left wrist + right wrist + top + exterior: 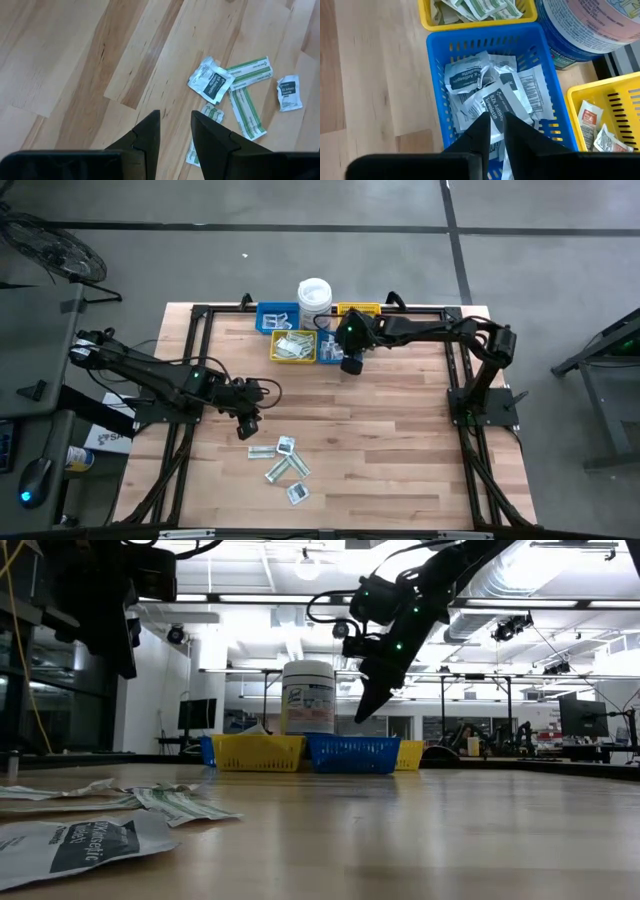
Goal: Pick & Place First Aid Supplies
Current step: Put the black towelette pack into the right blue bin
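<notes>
Packets (490, 95) printed "BZK Antiseptic Towelette" heaped in blue bin (436, 80); right fingers (492, 127) slightly parted above, empty; left fingers (175, 132) parted over table (75, 60).

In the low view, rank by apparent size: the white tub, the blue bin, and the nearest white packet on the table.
1. White packet, enlarged by nearness to the camera.
2. White tub and blue bin: too alike to rank.

The right pincer (494, 131) hides part of a white packet (501, 102) beneath it. The white tub (600, 25) is cut off at the frame edge.
</notes>
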`<state>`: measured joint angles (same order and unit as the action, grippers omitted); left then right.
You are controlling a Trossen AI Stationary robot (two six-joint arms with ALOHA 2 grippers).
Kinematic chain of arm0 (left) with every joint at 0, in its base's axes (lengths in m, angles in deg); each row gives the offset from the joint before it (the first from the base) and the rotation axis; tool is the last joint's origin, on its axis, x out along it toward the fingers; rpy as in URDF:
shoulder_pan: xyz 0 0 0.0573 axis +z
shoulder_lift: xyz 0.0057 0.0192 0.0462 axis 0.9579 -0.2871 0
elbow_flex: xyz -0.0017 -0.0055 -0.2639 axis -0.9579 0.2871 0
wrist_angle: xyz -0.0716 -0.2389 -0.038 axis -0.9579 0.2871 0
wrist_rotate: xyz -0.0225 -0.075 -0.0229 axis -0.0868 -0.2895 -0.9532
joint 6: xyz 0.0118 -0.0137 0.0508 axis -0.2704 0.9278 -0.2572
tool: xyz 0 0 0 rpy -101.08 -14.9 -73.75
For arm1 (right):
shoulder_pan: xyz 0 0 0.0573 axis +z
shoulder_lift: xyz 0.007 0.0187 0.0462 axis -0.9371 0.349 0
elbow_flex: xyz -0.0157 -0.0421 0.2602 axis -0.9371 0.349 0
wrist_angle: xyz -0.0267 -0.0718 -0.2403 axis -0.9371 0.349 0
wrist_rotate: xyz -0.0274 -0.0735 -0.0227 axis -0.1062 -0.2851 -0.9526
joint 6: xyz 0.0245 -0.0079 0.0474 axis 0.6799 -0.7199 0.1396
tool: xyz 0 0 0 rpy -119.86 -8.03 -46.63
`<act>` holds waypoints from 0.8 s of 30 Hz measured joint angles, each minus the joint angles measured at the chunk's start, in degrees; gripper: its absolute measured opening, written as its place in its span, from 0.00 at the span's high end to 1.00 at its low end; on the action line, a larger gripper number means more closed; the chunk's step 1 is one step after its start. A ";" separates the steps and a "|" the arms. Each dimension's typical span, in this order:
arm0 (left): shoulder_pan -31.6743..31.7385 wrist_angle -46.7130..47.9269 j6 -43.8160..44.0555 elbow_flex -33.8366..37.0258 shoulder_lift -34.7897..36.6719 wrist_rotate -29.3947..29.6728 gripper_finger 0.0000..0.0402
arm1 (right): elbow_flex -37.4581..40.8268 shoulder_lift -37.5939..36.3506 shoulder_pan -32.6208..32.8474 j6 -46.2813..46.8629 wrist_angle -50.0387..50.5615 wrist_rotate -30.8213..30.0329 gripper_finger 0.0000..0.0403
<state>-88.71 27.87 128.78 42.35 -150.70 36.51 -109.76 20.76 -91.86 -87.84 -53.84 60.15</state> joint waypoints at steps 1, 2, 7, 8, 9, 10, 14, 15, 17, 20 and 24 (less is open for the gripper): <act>0.00 0.01 0.00 0.00 0.00 0.00 0.72 | 0.00 0.00 0.02 0.00 0.00 0.00 0.88; -0.01 0.01 0.00 0.00 0.00 0.00 0.72 | 0.00 0.00 0.02 0.04 -0.02 0.00 0.87; 0.00 0.02 0.00 0.00 0.00 0.00 0.72 | 0.00 0.00 0.06 3.44 -0.04 0.91 0.78; 0.00 0.00 0.00 0.00 0.00 0.00 0.72 | 0.00 0.01 0.15 3.90 -0.08 1.77 0.76; 0.00 -0.01 0.00 0.00 0.00 0.00 0.72 | 0.00 0.02 0.20 4.08 -0.24 2.50 0.74; 0.00 -0.01 0.00 0.00 0.00 0.00 0.72 | 0.00 0.02 0.37 4.30 -0.45 3.23 0.72; -0.01 -0.01 0.01 0.00 0.00 -0.02 0.72 | 0.00 0.00 1.65 6.05 -0.94 5.85 0.64; -0.02 -0.01 0.03 0.00 0.00 -0.02 0.72 | 0.00 0.00 2.03 6.73 -0.89 6.80 0.63; 0.00 -0.03 0.22 0.00 0.00 0.02 0.72 | 0.00 -0.02 2.91 8.32 -0.87 8.51 0.60; 0.00 -0.44 0.54 0.00 -0.09 0.54 0.72 | 0.00 -0.04 4.60 11.82 -0.72 10.20 0.57; -0.02 -2.77 2.27 0.00 -0.12 0.68 0.72 | -0.02 -0.07 7.01 17.12 1.75 12.81 0.57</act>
<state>-88.73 25.10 131.05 42.35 -150.81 37.20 -109.78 20.69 -84.85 -70.71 -52.09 72.97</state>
